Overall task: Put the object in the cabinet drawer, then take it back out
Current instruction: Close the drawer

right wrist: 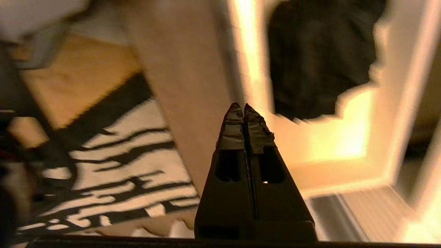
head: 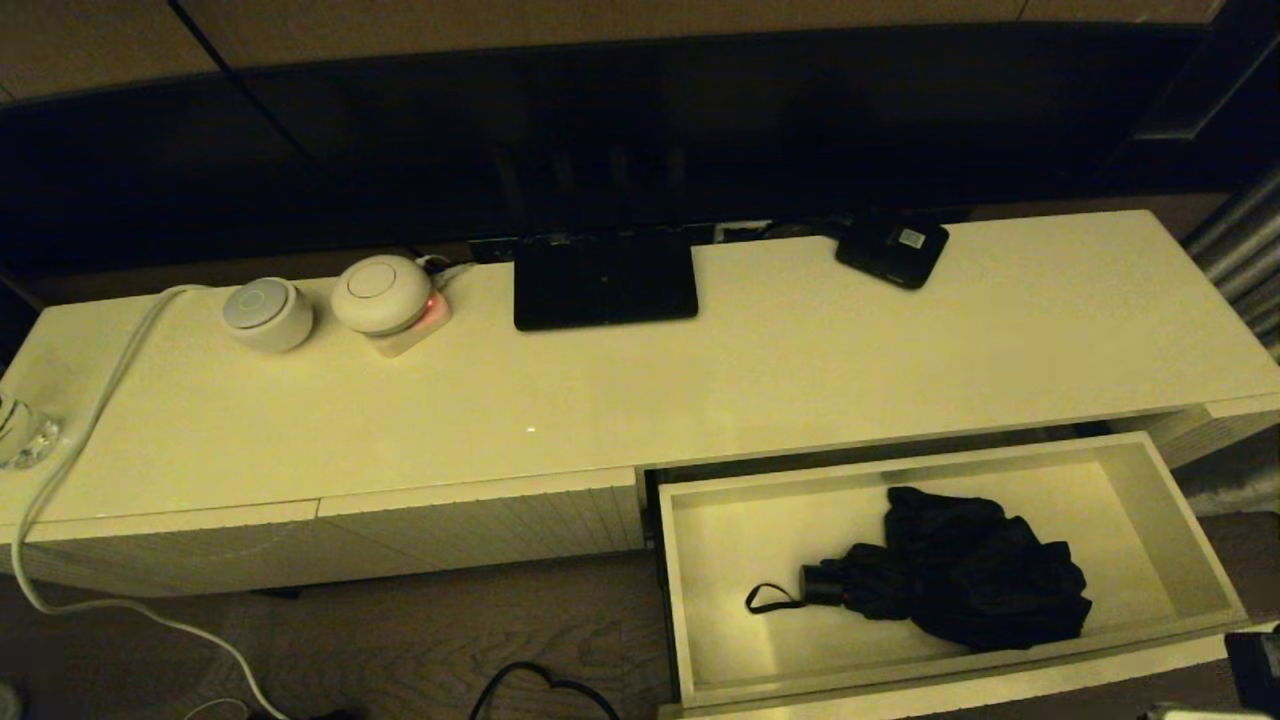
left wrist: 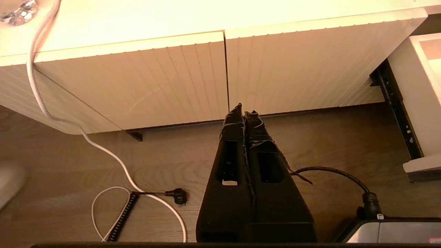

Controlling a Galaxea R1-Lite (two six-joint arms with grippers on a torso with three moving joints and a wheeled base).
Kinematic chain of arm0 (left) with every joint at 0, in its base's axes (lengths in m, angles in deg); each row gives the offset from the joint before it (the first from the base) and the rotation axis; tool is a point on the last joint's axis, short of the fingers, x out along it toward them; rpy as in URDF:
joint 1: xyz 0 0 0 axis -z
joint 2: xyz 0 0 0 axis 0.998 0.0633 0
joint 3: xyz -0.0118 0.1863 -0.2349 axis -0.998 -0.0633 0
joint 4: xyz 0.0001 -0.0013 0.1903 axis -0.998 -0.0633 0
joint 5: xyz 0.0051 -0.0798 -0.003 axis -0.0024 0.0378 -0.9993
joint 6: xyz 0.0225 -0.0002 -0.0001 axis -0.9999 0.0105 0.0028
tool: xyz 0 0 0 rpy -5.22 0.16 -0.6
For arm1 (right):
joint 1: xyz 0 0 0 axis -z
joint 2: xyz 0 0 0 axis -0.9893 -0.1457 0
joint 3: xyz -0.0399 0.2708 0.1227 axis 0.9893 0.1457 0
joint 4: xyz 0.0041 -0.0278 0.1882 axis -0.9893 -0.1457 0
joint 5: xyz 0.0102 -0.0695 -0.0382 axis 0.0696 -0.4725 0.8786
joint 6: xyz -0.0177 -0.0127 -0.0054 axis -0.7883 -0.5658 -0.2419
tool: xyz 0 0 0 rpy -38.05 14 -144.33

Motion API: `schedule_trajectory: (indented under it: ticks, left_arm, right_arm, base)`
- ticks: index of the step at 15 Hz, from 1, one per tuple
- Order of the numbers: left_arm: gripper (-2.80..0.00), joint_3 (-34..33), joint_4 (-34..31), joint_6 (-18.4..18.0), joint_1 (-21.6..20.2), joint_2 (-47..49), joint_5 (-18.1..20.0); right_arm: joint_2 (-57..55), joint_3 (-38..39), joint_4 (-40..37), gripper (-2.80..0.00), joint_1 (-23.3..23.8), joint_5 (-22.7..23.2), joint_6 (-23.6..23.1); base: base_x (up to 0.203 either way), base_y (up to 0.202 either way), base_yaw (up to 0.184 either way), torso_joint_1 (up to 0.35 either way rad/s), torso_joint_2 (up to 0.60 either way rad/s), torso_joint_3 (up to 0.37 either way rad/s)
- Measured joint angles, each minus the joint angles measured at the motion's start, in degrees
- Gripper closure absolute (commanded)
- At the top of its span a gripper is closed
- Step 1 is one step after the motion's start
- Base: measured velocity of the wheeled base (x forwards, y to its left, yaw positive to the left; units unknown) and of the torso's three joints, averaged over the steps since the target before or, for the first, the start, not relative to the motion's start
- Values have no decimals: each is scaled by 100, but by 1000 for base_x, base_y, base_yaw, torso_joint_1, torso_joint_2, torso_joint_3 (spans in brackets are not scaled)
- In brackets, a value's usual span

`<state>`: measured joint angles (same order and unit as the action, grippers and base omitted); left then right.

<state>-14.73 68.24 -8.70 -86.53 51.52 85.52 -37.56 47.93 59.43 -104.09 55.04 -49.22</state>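
The black folding umbrella (head: 960,580) lies in the pulled-out cream drawer (head: 672,590), bunched fabric to the right, short handle (head: 822,585) and wrist loop (head: 768,600) pointing left. Nothing holds it. In the right wrist view my right gripper (right wrist: 240,106) is shut and empty, hanging outside the drawer by its wall, with the umbrella (right wrist: 317,58) a dark mass beyond it. My left gripper (left wrist: 244,108) is shut and empty, low over the floor before the closed ribbed fronts (left wrist: 293,69), the drawer's side (left wrist: 418,89) off to one edge. Neither gripper shows in the head view.
On the cabinet top stand a flat black stand (head: 605,280), a small black box with a white label (head: 893,248), two round white devices (head: 267,313) (head: 380,292) and a glass (head: 20,430). A white cable (head: 70,450) runs down to the floor. A striped rug (right wrist: 103,155) lies near the drawer.
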Motion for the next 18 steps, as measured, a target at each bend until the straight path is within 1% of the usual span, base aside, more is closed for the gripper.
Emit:
schedule_trajectory:
  ticks: [3, 5, 7, 14, 18]
  left_arm:
    - [0, 0, 0, 2, 0, 0, 0]
    - [0, 0, 1, 0, 0, 0, 2]
    - [0, 0, 1, 2, 0, 0, 0]
    - [0, 0, 0, -2, 0, 0, 2]
    - [0, 0, 2, -2, 0, 0, -2]
  right_arm:
    - [-80, 492, 33, 0, -24, 339, -5]
    - [-308, 752, 107, 0, -24, 387, -6]
    - [-635, 975, 387, 0, -24, 398, -9]
    - [-1792, 1563, 2164, 0, 43, 435, -21]
    - [-2536, 1779, 3551, 0, 136, 396, 82]
  base:
    - [0, 0, 0, 0, 0, 0]
    - [0, 0, 0, 0, 0, 0]
    - [0, 0, 0, 0, 0, 0]
    - [0, 0, 0, 0, 0, 0]
    - [0, 0, 0, 0, 0, 0]
